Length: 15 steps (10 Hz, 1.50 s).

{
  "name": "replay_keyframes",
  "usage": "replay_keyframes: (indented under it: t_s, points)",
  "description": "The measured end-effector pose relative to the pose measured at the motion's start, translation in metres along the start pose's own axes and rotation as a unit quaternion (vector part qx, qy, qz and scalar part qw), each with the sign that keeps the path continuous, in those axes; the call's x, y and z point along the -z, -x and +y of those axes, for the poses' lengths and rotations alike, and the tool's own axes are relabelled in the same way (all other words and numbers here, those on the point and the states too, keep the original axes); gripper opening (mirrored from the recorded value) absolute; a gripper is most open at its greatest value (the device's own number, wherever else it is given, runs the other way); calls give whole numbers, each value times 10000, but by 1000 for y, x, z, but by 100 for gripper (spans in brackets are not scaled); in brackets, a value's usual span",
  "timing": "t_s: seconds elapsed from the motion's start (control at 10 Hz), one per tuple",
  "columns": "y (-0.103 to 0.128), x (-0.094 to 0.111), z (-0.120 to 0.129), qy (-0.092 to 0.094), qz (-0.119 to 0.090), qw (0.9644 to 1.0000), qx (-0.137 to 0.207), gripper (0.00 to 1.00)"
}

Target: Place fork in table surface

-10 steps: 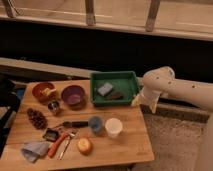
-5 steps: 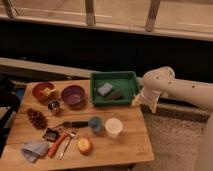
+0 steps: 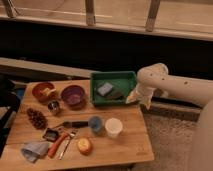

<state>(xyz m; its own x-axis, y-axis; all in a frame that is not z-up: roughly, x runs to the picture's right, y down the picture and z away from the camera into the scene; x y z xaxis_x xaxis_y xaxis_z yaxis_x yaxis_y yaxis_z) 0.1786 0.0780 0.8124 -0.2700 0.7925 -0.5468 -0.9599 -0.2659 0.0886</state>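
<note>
Gripper (image 3: 134, 98): sits at the 3 o'clock rim of the green tray (image 3: 114, 74), on a white arm entering from the right. Its jaws are spread and nothing shows between them.

Table (image 3: 131, 146), contents from left to right:
- Grey-blue cloth (image 3: 34, 150) at the near left corner.
- Pine cone (image 3: 36, 118) at 12 o'clock from the cloth.
- Orange bowl (image 3: 44, 91) at the far left.
- Metal cup (image 3: 54, 106) at 5 o'clock from the orange bowl.
- Orange-handled tool (image 3: 56, 146) just beside the cloth.
- Fork (image 3: 68, 143) lies flat on the wood at 3 o'clock from that tool and 9 o'clock from the orange fruit (image 3: 84, 145).
- Purple bowl (image 3: 73, 96).
- Black-handled utensil (image 3: 75, 124) at 12 o'clock from the fork.
- Blue cup (image 3: 95, 123).
- White cup (image 3: 113, 127).

The tray holds a blue sponge (image 3: 105, 89).
</note>
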Motion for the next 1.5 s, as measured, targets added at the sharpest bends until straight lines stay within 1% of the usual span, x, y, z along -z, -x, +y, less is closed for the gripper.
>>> replay_keyframes:
  t_s: [0.1,0.2,0.3,0.4,0.5,0.6,0.7,0.9,1.0,1.1,1.3,1.4,1.5]
  points:
    - [1,0,21,34,-4,9998,190,74]
    - [0,3,55,103,-27,9985,545,74]
    - [-2,7,76,154,-40,9968,787,74]
    - [-7,15,100,201,-73,9934,1125,74]
    - [-17,24,124,287,-111,9890,1444,74]
    - [-29,35,149,398,-162,9833,1768,74]
    - [-40,45,170,527,-173,9766,2079,74]
    - [-69,67,202,852,-171,9567,2776,74]
    - [-76,72,207,915,-184,9515,2933,74]
    - [-79,74,210,941,-185,9494,2991,74]
    - [-79,73,210,930,-181,9495,2992,74]
    - [-80,71,211,902,-154,9486,3029,74]
    - [-85,64,217,850,-110,9455,3140,74]
